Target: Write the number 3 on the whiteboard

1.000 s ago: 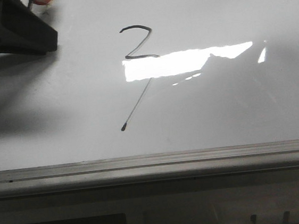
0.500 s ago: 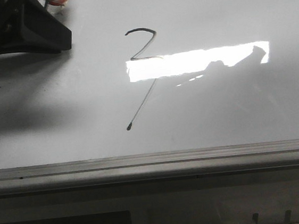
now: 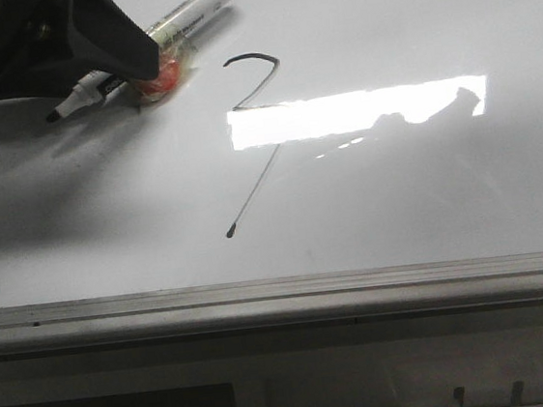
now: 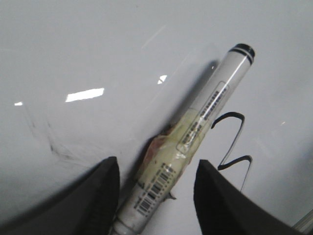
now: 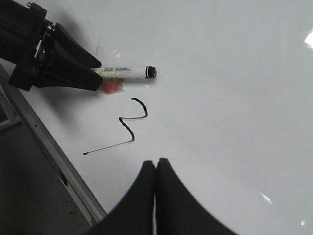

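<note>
The front view looks low and forward across the whiteboard (image 3: 398, 210), while both wrist views look down on it from close above, all three sharing the number 3 (image 3: 248, 118) and the marker (image 3: 167, 39).

A hand-drawn number 3 (image 3: 252, 108) marks the whiteboard (image 3: 427, 206).

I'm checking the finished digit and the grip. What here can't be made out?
- The number 3: front view, white glare covers its lower middle.
- Marker: left wrist view, its tip runs past the frame edge, so whether the left end effector touches it is unclear.
- Whiteboard: cropped by every view.
</note>
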Tool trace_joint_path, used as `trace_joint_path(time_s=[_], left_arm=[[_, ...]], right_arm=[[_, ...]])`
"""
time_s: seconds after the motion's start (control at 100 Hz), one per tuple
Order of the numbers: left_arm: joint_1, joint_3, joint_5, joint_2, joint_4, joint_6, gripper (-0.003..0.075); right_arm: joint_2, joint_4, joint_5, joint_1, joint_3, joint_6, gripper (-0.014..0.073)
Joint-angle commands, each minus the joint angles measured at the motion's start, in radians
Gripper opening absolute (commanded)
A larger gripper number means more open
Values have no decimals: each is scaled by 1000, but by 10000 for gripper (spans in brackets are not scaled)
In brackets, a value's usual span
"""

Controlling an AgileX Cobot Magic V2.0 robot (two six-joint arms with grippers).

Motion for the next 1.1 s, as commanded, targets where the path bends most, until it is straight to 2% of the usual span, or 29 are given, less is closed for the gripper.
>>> trace_joint_path(time_s=[0.0, 0.14, 0.29, 0.37, 0.47, 0.62, 0.75, 0.91, 1.09], left_arm=[[23, 0, -121, 29, 8, -5, 412], [23, -14, -127, -51, 8, -5, 484], [23, -16, -136, -227, 47, -5, 478], [23, -13, -113, -359, 95, -5, 445], [24, 0, -47, -510, 175, -5, 322], [24, 79, 50, -720, 252, -5, -25], [24, 184, 66, -853, 273, -3, -21], [24, 281, 69, -956, 273, -3, -21], [24, 335, 69, -981, 273, -3, -21]], right_arm=[[-2, 16, -72, -5, -25, 6, -61], [-8, 16, -74, -5, -25, 6, -61], [-54, 16, -116, -5, 8, 6, -61], [-114, 16, -179, -5, 64, 6, -61], [-204, 16, -314, -5, 170, 6, -61], [-362, 16, -580, -5, 397, 6, -61], [-469, 16, -741, -5, 588, 6, -61], [-539, 16, -836, -5, 720, 6, -61], [-542, 16, -827, -5, 772, 6, -61]])
